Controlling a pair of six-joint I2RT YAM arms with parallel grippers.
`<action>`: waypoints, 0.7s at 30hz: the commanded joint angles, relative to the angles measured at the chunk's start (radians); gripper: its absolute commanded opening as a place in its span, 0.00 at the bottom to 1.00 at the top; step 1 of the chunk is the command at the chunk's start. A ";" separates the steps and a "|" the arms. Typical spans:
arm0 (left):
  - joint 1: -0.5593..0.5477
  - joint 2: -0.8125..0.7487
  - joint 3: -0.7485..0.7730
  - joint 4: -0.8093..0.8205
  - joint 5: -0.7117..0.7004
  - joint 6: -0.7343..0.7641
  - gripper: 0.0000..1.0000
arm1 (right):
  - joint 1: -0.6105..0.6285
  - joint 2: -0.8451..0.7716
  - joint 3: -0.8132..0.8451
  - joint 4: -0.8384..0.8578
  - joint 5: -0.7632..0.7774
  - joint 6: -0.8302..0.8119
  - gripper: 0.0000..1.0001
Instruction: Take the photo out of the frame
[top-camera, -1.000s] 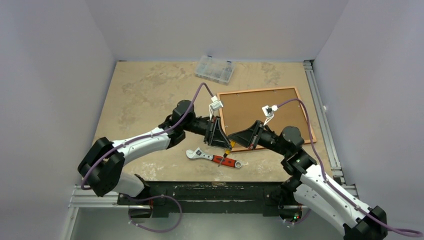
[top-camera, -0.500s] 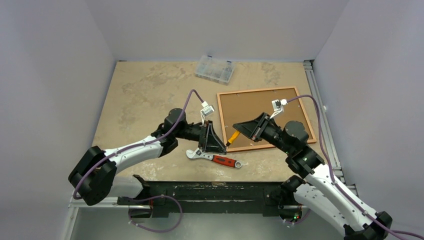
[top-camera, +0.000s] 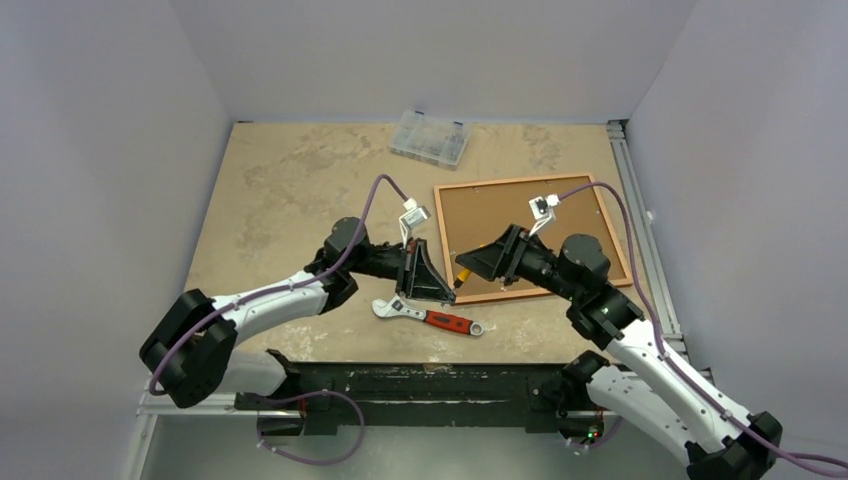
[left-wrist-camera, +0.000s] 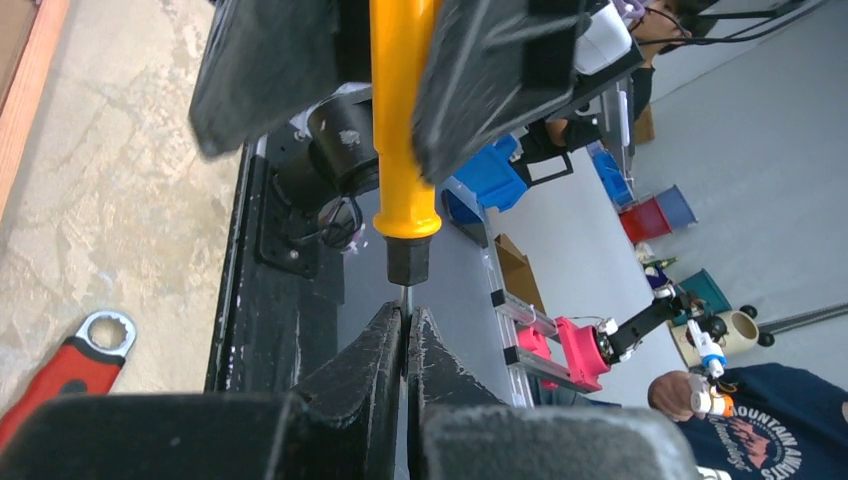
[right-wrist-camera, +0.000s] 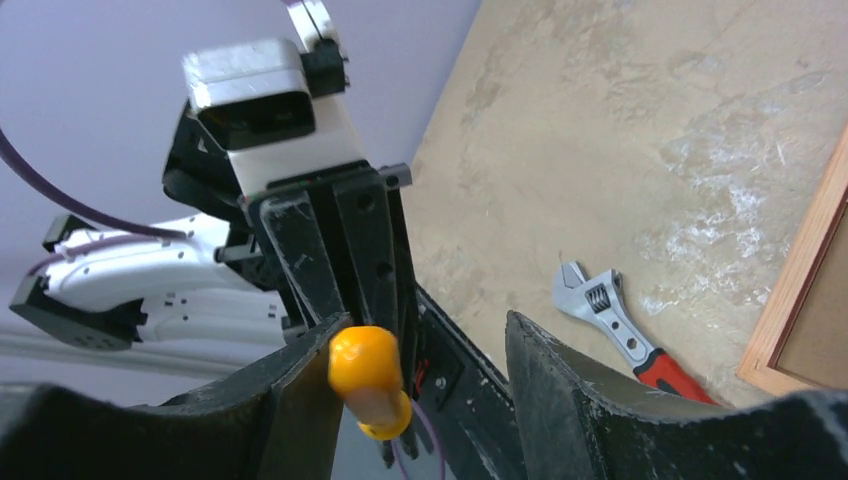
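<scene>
So this looks like a mid-air tool swap. The left hand (left-wrist-camera: 405, 325) is clamped shut on the skinny metal shaft of the screwdriver (left-wrist-camera: 403, 150), right below the black collar. The right hand (right-wrist-camera: 425, 335) has its fingers spread either side of the yellow handle; the handle sits against one finger with a clear gap to the other, so I'd call it open and not really gripping. The frame (top-camera: 513, 181) lies flat on the tabletop (top-camera: 280, 200) on the right side, just beyond the two hands, with the brown backing board (top-camera: 500, 215) facing up. The photo itself isn't visible; my guess is it's underneath that board, so nothing is out yet. What worries me is that a pinch on a thin, smooth shaft with the fat handle sticking out past it is a weak hold. If the right hand backs off, the handle's weight could swing the tool round in the fingers or pull it straight out, and it'd drop near the wrench (top-camera: 428, 316) or onto the frame's near corner. The hands are also really close together, so a sloppy retreat could knock the tool loose. And holding it by the blade end means another regrip before it can pry anything.
</scene>
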 joint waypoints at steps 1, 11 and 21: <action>-0.004 0.039 -0.021 0.320 0.047 -0.147 0.00 | 0.002 0.024 0.026 0.016 -0.167 -0.062 0.57; -0.005 0.096 -0.033 0.445 0.067 -0.236 0.00 | 0.002 0.028 0.017 0.096 -0.262 -0.073 0.52; 0.001 0.073 -0.025 0.352 0.054 -0.182 0.00 | 0.003 0.081 0.064 0.059 -0.270 -0.128 0.00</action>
